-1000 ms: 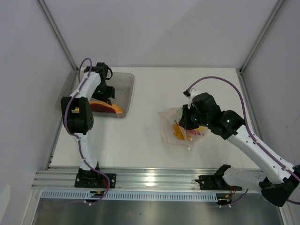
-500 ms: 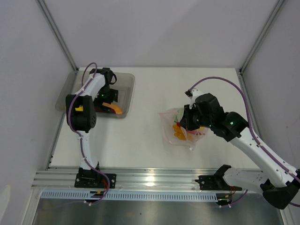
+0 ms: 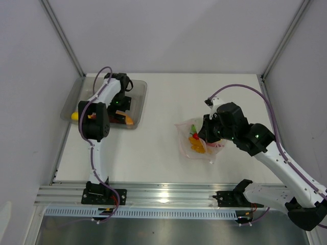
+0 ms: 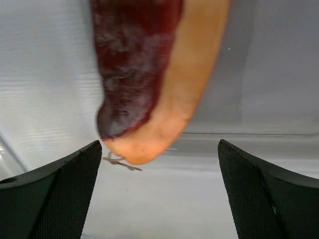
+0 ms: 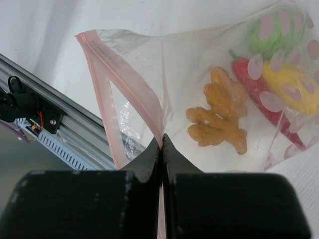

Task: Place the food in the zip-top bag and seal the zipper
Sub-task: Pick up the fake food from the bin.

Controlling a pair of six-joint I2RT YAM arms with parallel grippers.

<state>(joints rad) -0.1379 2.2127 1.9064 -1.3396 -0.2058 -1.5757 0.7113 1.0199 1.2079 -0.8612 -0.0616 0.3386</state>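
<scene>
While the right gripper pinches the bag shut-fingered by its zipper, the left gripper hangs spread above the slice.
Chili, green fruit, yellow piece and orange bits sit inside the bag; the slice lies in the grey tray.

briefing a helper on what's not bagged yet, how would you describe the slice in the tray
Find the grey tray at the table's far left corner, under the left claw. The slice lies by its near right edge: a curved wedge, orange rind and dark red flesh, unlike the yellow piece at the tray's left end.
</scene>
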